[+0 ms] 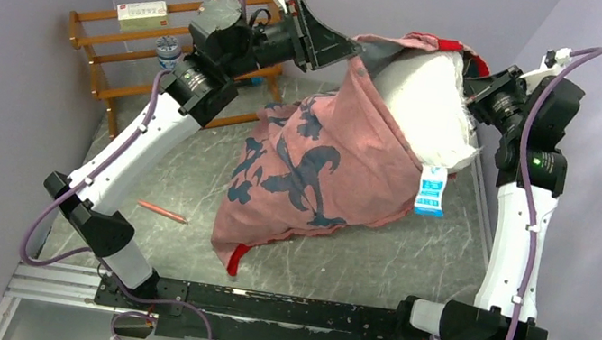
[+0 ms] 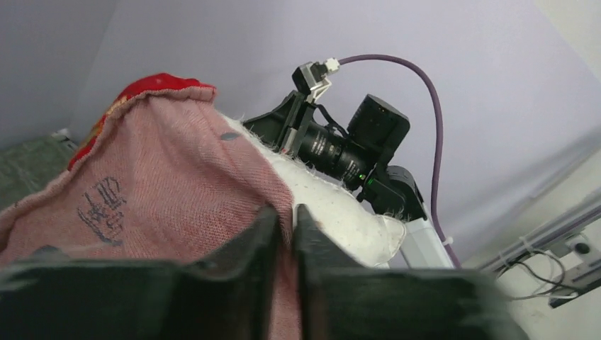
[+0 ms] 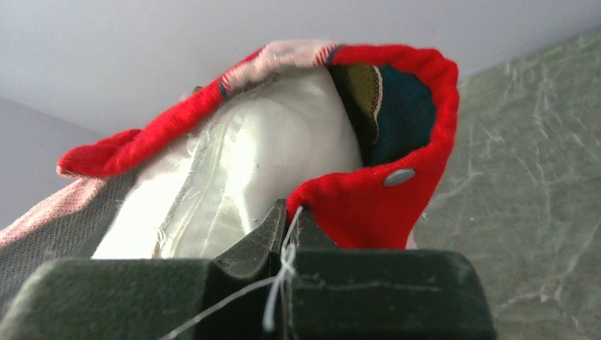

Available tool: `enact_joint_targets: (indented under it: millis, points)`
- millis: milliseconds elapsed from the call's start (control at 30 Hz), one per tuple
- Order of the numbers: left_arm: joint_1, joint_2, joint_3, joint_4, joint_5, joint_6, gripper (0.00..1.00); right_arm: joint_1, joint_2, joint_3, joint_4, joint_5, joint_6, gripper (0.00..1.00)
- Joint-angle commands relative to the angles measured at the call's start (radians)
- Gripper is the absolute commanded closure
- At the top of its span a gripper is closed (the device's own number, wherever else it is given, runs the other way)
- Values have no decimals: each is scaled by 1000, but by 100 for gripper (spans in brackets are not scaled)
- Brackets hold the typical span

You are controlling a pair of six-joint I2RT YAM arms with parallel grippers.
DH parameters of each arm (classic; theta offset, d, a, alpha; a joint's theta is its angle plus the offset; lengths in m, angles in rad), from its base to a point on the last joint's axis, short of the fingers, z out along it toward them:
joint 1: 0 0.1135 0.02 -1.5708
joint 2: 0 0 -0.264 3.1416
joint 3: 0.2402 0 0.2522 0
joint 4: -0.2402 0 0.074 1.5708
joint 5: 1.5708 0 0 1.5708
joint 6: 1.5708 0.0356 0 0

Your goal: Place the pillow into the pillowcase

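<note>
Pillow: the plump white soft rectangular pillow [image 1: 425, 98] stood propped on end, mostly sheathed, with only its right flank and a small blue-and-white tag [image 1: 431, 192] bare.
Pillowcase: the red printed fabric pillowcase [image 1: 316, 168], turned pale pink side out with dark teal print showing through, was draped over the pillow and trailed down and to its left; the bright red hem ringed the pillow's top end.
Left claw: the black left claw [image 2: 285, 221] was pinched narrow on pink cloth at the pillow's upper left.
Right claw: the black right claw [image 3: 287, 212] was clamped on the red hem at the pillow's right, beside a metal snap [image 3: 399, 177], with a loose white thread [image 3: 283, 263] across its fingers.
Why held so: each claw gripped an opposite side of the case's mouth and kept it raised, likely so the pillow's weight would settle it deeper.
Progress: judged nearly in; the bare flank was not yet covered.
Surface: a grey marbled surface [image 1: 188, 166] lay under the pillow, with a thin orange-red pencil [image 1: 163, 212] well to its left.
Room: a brown wooden slatted rack [image 1: 105, 57] stood far left of the pillow, bearing a white box [image 1: 142, 12] and a small jar [image 1: 169, 49]; pale lilac walls [image 1: 12, 15] closed in behind.
</note>
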Motion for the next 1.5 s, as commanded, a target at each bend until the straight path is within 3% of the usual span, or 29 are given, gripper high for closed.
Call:
enact_joint_targets:
  millis: [0, 100, 267, 467, 667, 833, 1067, 1133, 1167, 1200, 1267, 1300, 1467]
  points:
    - [-23, -21, -10, 27, -57, 80, 72, 3, -21, -72, 19, 16, -52, 100]
    - [-30, -11, -31, -20, -5, 122, 40, 3, -42, -156, 41, 26, -79, 100]
    - [-32, -84, -83, -205, -42, 316, 4, -3, -30, -172, 25, 50, -118, 100]
    - [-31, -242, -233, -523, -309, 502, 3, -6, 1, -146, 30, 54, -119, 100]
    - [-26, -444, -600, -626, -554, 444, 3, -12, -6, -153, 36, 54, -122, 100]
    - [9, -511, -792, -639, -508, 397, 3, -11, -8, -164, 40, 51, -121, 100]
    - [30, -508, -1001, -428, -325, 344, 3, -11, -28, -169, 52, 19, -109, 100]
    - [30, -503, -1050, -348, -297, 325, 11, -11, -33, -172, 49, 20, -112, 100]
    - [30, -501, -1072, -313, -285, 312, 20, -11, -35, -174, 47, 19, -112, 100]
    - [30, -500, -1088, -278, -277, 302, 39, -11, -39, -176, 50, 11, -111, 100]
    - [32, -499, -1072, -268, -317, 295, 87, -10, -41, -175, 64, -19, -96, 100]
    - [38, -494, -1033, -296, -358, 315, 95, -11, -38, -164, 70, -38, -86, 100]
    - [85, -398, -520, -620, -616, 479, 95, -11, -28, -25, 69, -87, -28, 100]
